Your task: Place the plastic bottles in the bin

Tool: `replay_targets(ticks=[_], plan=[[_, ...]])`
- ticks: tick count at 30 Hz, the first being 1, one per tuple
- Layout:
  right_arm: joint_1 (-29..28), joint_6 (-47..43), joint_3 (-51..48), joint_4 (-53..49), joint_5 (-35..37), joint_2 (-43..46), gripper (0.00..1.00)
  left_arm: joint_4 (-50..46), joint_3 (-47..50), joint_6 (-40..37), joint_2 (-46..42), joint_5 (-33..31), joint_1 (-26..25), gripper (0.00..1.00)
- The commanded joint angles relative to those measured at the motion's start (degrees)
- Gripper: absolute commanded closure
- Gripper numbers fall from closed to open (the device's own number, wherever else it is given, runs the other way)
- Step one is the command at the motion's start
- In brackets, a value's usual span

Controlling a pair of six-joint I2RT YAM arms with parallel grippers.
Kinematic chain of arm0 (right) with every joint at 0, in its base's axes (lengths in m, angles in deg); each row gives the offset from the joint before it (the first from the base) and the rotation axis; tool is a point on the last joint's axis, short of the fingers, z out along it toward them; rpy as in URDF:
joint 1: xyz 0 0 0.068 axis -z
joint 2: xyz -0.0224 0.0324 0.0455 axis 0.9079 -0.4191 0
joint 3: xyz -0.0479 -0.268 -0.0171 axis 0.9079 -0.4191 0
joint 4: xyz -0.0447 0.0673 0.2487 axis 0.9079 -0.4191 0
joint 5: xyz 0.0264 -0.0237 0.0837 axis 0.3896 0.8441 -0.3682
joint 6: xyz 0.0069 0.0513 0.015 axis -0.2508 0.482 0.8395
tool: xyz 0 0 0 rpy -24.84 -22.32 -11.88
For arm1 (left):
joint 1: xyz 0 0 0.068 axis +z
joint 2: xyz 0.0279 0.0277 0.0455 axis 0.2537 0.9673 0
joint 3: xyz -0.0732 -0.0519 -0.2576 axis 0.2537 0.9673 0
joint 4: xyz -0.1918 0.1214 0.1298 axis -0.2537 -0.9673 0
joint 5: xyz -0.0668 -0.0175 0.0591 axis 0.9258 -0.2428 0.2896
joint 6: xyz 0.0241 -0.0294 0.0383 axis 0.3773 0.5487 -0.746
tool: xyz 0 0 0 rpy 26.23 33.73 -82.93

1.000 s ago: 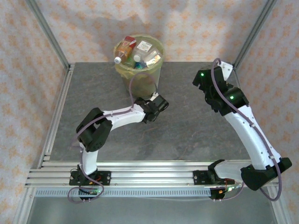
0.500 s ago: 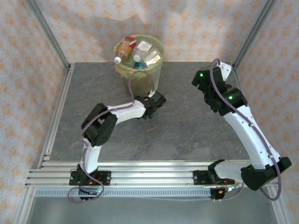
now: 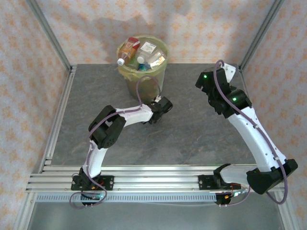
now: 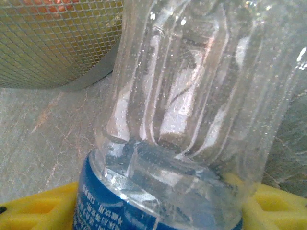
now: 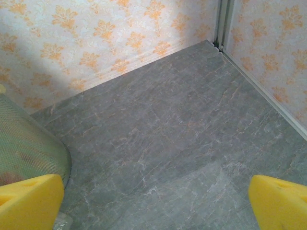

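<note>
1. Landmark: the bin (image 3: 144,85) stands at the far middle of the table (image 3: 192,139). All positions below are taken from it.
2. Bin contents: several plastic bottles (image 3: 142,52) are heaped level with its rim, with orange and white labels uppermost. By judgement, most of the task is done.
3. Outstanding item: one clear bottle (image 4: 192,96) with a blue label sits at the foot of the bin on its near side. It is just beside the mesh wall and not inside. Whether it touches the wall cannot be told.
4. Left gripper (image 4: 156,208): it is set low at the near foot of the bin, with one yellow finger on each side of the bottle at the labelled band.
   - The fingers sit close against the bottle, but the wrist view does not show whether they are clamped, so this is recorded as undetermined.
   - The labelled band looks the firmer section, which would explain taking it there rather than on the ribbed, thin-walled body.
5. Right gripper (image 5: 153,203): its fingers are spread wide and hold nothing. It hangs over bare table well to the right of the bin, presumably parked clear of the left arm's path.
6. Risks, by judgement:
   - The bottle must be lifted above the rim.
   - With the pile already high, a bottle dropped at the edge could roll off.
</note>
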Motion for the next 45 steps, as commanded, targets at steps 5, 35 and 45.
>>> replay_targets(ticks=[5,35,45], plan=[[0.09,-0.31,-0.99,0.44,1.69,-0.33,0.01,-1.82,3.10,2.28,-4.06,-0.94,-2.29,0.40],[0.09,-0.37,-3.49,1.71,-1.40,0.47,0.01,-15.42,-37.09,-4.70,-25.37,6.35,6.04,0.54],[0.09,-0.06,-4.48,2.28,-2.42,-0.22,0.01,-22.02,-65.36,-8.43,-4.48,9.76,11.94,0.53]])
